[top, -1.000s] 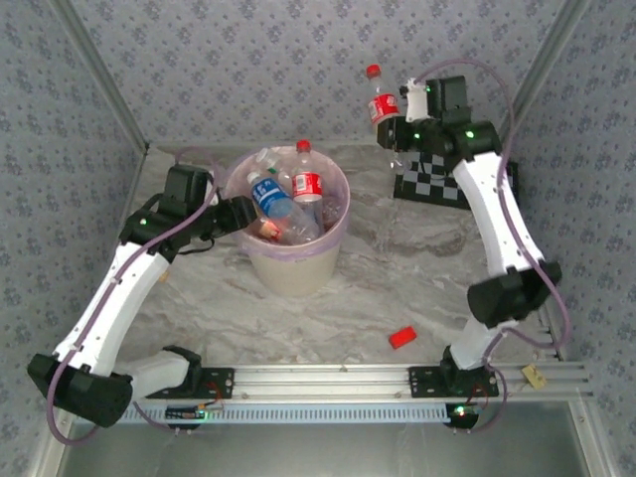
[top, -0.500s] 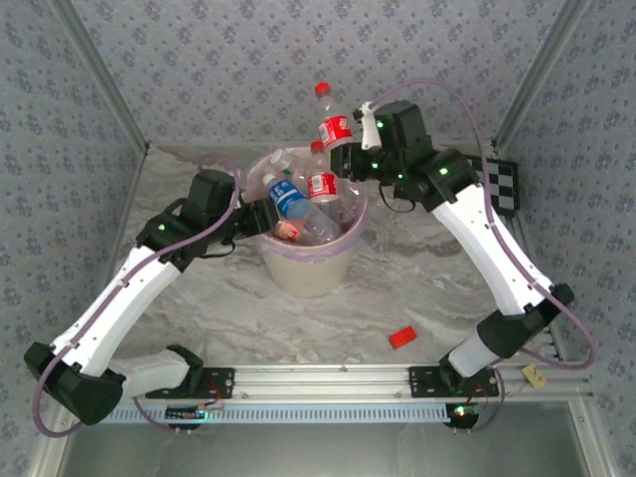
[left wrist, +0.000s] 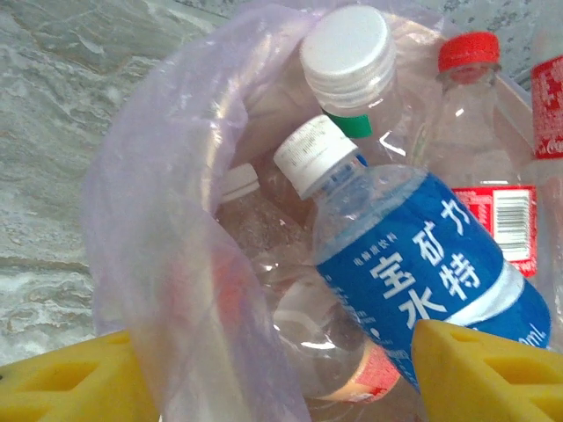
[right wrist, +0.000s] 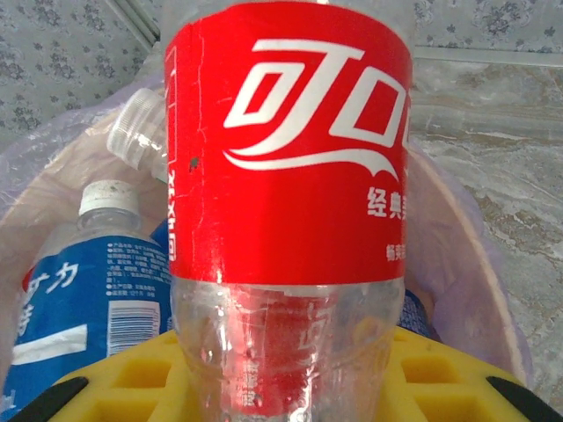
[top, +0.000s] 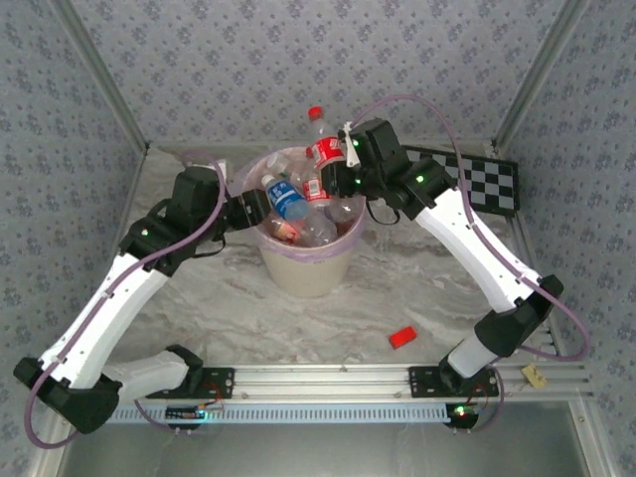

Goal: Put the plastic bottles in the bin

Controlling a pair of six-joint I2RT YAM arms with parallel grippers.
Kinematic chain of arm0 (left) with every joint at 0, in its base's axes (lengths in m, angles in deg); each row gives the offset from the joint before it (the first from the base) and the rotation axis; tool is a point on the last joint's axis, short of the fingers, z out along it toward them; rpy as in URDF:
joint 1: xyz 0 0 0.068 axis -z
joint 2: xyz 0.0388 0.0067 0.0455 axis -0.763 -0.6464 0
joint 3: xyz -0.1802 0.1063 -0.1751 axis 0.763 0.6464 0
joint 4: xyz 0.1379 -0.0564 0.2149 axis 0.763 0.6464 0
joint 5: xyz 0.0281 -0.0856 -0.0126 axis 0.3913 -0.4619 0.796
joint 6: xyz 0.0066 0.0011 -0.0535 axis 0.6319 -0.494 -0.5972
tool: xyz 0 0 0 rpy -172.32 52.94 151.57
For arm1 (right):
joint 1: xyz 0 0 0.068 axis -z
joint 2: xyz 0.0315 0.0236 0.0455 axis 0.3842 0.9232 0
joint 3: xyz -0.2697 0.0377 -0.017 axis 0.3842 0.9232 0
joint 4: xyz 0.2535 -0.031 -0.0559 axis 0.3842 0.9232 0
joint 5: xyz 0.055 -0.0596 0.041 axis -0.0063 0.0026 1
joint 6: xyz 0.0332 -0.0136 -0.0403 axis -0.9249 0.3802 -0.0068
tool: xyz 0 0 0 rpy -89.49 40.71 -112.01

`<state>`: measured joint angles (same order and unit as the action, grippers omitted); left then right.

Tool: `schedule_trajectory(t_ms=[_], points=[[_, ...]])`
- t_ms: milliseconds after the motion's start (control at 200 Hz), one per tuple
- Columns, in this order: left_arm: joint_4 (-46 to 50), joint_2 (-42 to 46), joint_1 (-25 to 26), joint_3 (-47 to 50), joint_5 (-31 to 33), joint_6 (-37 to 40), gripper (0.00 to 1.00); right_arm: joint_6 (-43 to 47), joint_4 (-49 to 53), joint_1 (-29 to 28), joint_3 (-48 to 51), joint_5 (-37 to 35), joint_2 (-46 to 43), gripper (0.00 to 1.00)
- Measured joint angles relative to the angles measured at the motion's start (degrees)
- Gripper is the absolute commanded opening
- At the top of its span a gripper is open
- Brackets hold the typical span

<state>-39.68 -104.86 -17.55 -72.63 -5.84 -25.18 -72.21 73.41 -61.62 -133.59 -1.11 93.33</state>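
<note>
Inspecting left to right: left claw (top: 248, 213) released, pads spread at the bin's (top: 298, 273) rim; one blue-labelled bottle (left wrist: 422, 272) just ahead of it, inside; at least four plastic bottles (left wrist: 479, 176) counted in the bin; right claw (top: 336, 174) clenched on one red-labelled bottle (right wrist: 286, 141), upright above the rim, not yet dropped; one red block (top: 401, 338) well clear of that claw.

The bin (top: 298, 273) stands on the table (top: 427, 273), with several bottles (top: 288, 199) piled inside it. The left gripper (top: 260, 212) sits at the bin's 9 o'clock rim. The right gripper (top: 336, 171) carries the upright bottle (top: 324, 151) above the 1 o'clock rim. The block (top: 401, 338) lies at 4 o'clock and the board (top: 477, 181) at 2 o'clock.
</note>
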Motion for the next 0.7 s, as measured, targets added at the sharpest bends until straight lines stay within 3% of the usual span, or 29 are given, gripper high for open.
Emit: schedule_trajectory(t_ms=[285,410,645,700], points=[[-0.3,-2.6,-1.6,-0.4,0.4,0.5,0.76,1.1,-5.4,0.4,4.6,3.8,-1.0,0.21],[-0.8,-3.7,-1.6,-0.7,0.4,0.7,0.76,2.4,-5.6,-0.5,5.3,1.7,-0.8,0.24],[-1.4,-4.3,-1.8,-1.7,0.4,1.3,0.76,4.9,-4.4,-2.4,5.7,-0.8,-1.1,0.67],[-1.3,-4.6,-1.8,-2.0,0.7,1.5,0.76,5.6,-2.5,-3.0,5.2,-0.6,-1.1,0.71]])
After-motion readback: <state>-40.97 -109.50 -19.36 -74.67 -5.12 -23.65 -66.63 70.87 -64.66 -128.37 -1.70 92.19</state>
